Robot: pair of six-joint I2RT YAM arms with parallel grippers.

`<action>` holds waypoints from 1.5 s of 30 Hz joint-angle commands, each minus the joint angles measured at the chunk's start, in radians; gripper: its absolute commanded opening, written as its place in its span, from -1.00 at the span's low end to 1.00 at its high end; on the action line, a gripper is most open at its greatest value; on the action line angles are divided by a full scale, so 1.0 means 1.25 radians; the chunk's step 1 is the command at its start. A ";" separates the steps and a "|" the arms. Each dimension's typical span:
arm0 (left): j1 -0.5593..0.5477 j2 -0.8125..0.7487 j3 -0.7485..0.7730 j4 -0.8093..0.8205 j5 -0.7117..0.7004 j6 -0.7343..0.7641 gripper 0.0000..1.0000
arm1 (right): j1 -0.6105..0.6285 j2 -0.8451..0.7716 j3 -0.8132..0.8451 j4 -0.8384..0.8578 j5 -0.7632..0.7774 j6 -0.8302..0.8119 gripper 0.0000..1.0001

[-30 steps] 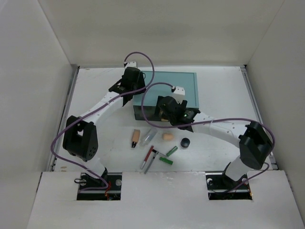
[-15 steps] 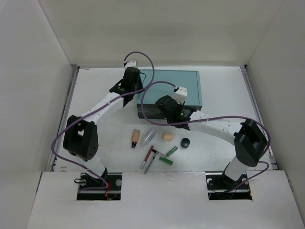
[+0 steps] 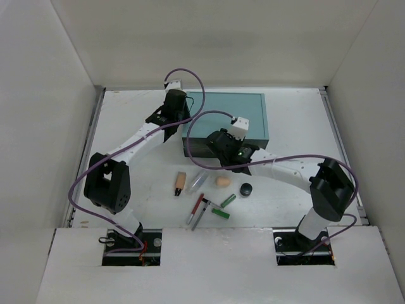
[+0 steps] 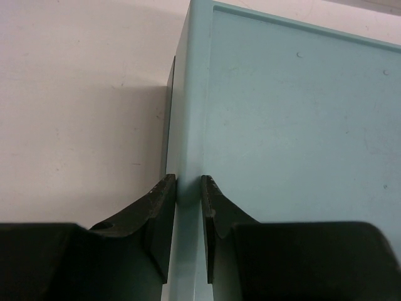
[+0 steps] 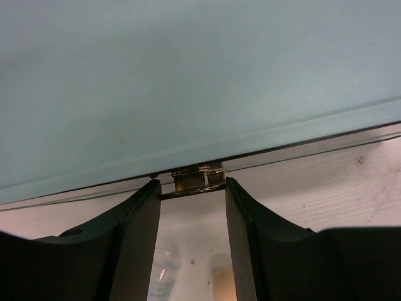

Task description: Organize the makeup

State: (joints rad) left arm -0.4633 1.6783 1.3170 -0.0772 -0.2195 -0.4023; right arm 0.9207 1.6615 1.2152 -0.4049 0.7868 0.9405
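The makeup lies loose on the white table in front of the teal box (image 3: 253, 117): a tan tube (image 3: 180, 183), a clear tube (image 3: 199, 181), a peach sponge (image 3: 222, 182), a black jar (image 3: 245, 189), two green tubes (image 3: 228, 201) and the red and grey pencils (image 3: 195, 209). My left gripper (image 4: 188, 185) is shut on the box's left top edge (image 4: 188, 94). At the box front, my right gripper (image 5: 192, 188) is shut on the gold drawer handle (image 5: 197, 180). Below that handle, the clear tube (image 5: 164, 273) and the sponge (image 5: 219, 282) show dimly between the fingers.
White walls enclose the table on three sides. The teal box (image 5: 188, 75) stands at the back centre, with both arms reaching over the table towards it. Bare table surface (image 3: 126, 120) lies left of the box, and more lies to its right.
The right gripper's jaws closed in on the drawer handle and the left jaws closed on the box edge. The box shifted a little to the right.
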 commanded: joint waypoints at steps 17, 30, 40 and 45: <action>-0.017 0.048 -0.025 -0.060 0.046 -0.035 -0.85 | 0.237 -0.181 -0.152 -0.083 -0.211 -0.005 -0.98; -0.014 0.015 0.018 -0.071 0.052 -0.030 -0.50 | 0.248 -0.219 -0.196 -0.132 -0.210 -0.032 0.18; -0.001 -0.157 0.053 -0.072 0.054 0.020 1.00 | 0.197 -0.244 -0.293 -0.178 -0.229 0.140 0.23; 0.004 -0.302 -0.018 -0.068 0.030 0.030 1.00 | 0.191 -0.200 -0.307 -0.167 -0.236 0.212 0.24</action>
State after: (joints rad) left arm -0.4644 1.4414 1.3273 -0.1814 -0.1619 -0.3882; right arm 1.1645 1.3891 0.8371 -0.6209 0.4938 1.1164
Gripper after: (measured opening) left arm 0.997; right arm 0.616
